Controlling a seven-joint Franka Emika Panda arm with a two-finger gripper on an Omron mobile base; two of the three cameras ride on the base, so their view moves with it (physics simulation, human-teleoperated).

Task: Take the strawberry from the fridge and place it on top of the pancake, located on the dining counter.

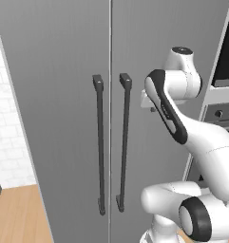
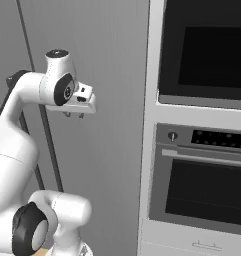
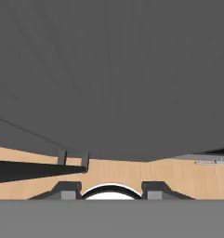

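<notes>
Before the fridge (image 1: pixel 54 118), both doors shut so the strawberry presumably sits hidden inside, the gripper (image 2: pixel 74 115) hangs partly spread and empty beside the right handle (image 1: pixel 123 142), apparently readying to pull.

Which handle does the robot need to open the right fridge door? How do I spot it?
Find the fridge, the tall grey cabinet with two closed doors. Two long dark bars hang either side of the middle seam. The right-door handle is the one nearer the white arm, unlike the left handle beside the brick wall side.
</notes>
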